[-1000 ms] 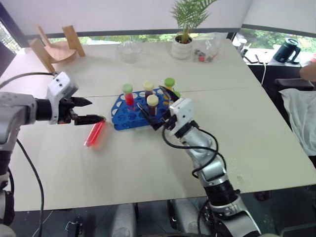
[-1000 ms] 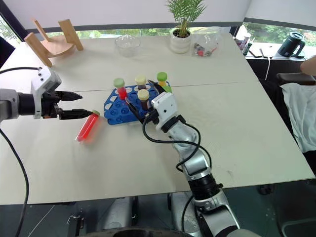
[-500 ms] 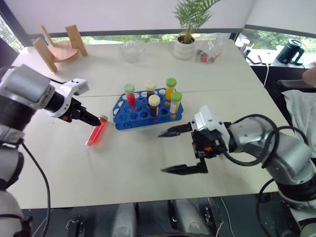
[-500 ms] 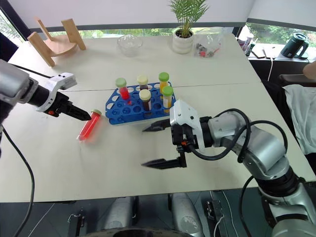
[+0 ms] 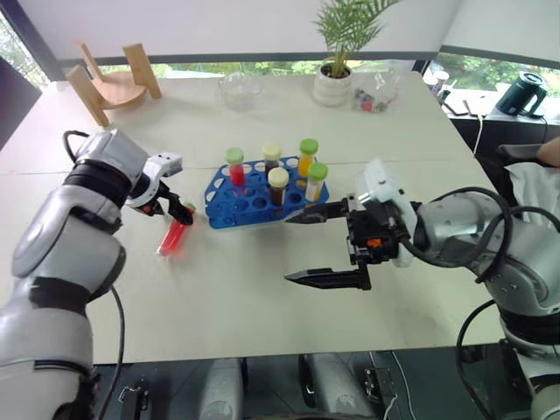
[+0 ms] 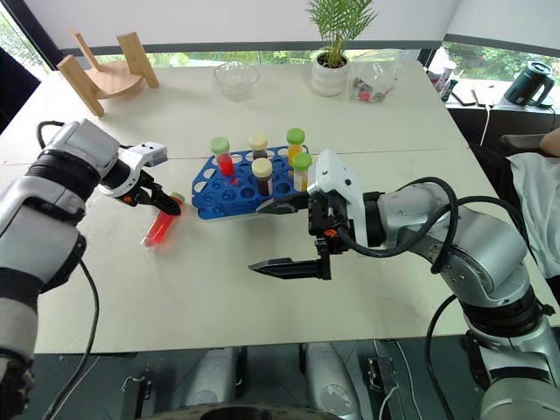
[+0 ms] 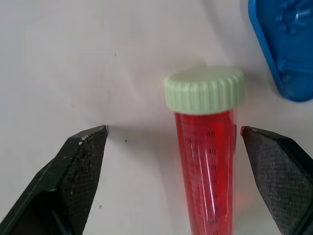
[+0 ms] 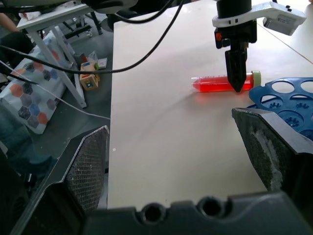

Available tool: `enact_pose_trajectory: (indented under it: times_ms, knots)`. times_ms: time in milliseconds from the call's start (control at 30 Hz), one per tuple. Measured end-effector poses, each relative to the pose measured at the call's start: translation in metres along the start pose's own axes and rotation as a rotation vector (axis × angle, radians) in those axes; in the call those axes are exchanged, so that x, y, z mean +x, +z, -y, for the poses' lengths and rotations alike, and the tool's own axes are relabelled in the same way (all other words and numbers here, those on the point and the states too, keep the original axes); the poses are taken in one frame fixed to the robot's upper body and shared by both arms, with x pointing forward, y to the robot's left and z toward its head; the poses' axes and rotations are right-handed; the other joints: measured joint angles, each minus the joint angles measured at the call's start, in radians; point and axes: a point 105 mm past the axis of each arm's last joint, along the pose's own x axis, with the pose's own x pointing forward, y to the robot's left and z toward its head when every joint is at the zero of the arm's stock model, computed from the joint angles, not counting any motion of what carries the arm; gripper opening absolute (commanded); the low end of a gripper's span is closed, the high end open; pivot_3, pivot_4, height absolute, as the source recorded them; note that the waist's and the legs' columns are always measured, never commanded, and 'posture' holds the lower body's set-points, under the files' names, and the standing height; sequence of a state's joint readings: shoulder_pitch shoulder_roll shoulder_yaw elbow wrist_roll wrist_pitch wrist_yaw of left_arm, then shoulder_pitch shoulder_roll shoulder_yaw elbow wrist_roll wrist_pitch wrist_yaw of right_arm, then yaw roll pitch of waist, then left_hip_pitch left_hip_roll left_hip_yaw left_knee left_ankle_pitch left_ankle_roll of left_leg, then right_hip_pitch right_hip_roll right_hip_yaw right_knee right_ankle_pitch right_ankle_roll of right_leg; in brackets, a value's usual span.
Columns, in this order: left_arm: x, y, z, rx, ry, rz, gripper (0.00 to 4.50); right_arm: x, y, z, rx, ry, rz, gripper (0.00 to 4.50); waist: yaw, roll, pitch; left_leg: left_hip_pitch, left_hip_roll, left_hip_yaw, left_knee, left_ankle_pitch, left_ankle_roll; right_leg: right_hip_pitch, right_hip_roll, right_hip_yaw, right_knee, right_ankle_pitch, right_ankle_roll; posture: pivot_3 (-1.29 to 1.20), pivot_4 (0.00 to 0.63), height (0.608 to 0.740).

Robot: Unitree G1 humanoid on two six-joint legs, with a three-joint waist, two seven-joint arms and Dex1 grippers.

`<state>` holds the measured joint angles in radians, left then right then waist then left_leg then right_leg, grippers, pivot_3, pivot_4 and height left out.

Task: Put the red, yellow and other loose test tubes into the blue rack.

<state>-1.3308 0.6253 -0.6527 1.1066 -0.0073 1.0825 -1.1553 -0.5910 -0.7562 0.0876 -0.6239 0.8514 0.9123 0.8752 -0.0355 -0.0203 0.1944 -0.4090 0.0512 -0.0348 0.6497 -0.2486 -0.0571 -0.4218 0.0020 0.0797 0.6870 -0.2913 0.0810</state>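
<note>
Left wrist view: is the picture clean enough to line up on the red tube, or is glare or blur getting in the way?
Left wrist view: sharp; the graduation marks on the red tube read clearly, no glare, and a soft shadow lies under the left gripper, whose fingers are open on either side of the tube. Right eye view: evenly lit, with only faint shadows beside the blue rack.

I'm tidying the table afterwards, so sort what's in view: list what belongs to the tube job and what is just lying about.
Job:
- blue rack, five capped tubes standing in it
- loose red tube, lying beside the rack
- left gripper, fingers open astride that tube

Lying about:
- potted plant
- glass bowl
- wooden stand
- black kettle
</note>
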Motion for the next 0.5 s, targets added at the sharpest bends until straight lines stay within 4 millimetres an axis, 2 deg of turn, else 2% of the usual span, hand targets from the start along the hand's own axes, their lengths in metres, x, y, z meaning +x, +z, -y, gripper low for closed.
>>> enact_pose_trajectory:
  times_ms: [200, 367, 433, 500]
  knots:
    - [0.005, 0.004, -0.001, 0.071, 0.047, -0.023, 0.89, -0.004, -0.004, 0.002, 0.026, -0.030, 0.003, 4.50, 0.001, 0.000, 0.000, 0.000, 0.000, 0.000, 0.000, 0.000, 0.000, 0.001, 0.000, 0.000, 0.000, 0.000, 0.000, 0.00, 0.150, 0.740]
    - [0.003, 0.005, -0.002, 0.052, 0.030, -0.007, 0.86, -0.008, -0.012, 0.007, 0.043, -0.058, -0.022, 4.50, 0.002, 0.000, 0.000, 0.000, 0.000, 0.000, 0.000, 0.000, 0.000, 0.001, 0.000, 0.000, 0.000, 0.000, 0.001, 0.00, 0.150, 0.740]
    - [0.001, 0.010, -0.001, 0.043, -0.028, 0.076, 0.86, -0.011, -0.018, 0.010, 0.061, -0.080, -0.035, 4.50, 0.002, 0.000, 0.000, -0.001, 0.000, -0.001, 0.000, 0.000, 0.000, 0.001, 0.000, 0.000, 0.000, 0.000, 0.001, 0.00, 0.150, 0.740]
    - [-0.007, 0.021, -0.002, 0.079, -0.110, 0.256, 0.86, -0.015, -0.021, 0.016, 0.071, -0.112, -0.036, 4.50, 0.000, 0.000, 0.001, -0.002, 0.000, 0.000, 0.000, 0.000, 0.000, -0.001, 0.000, 0.000, 0.000, 0.000, 0.001, 0.00, 0.150, 0.740]
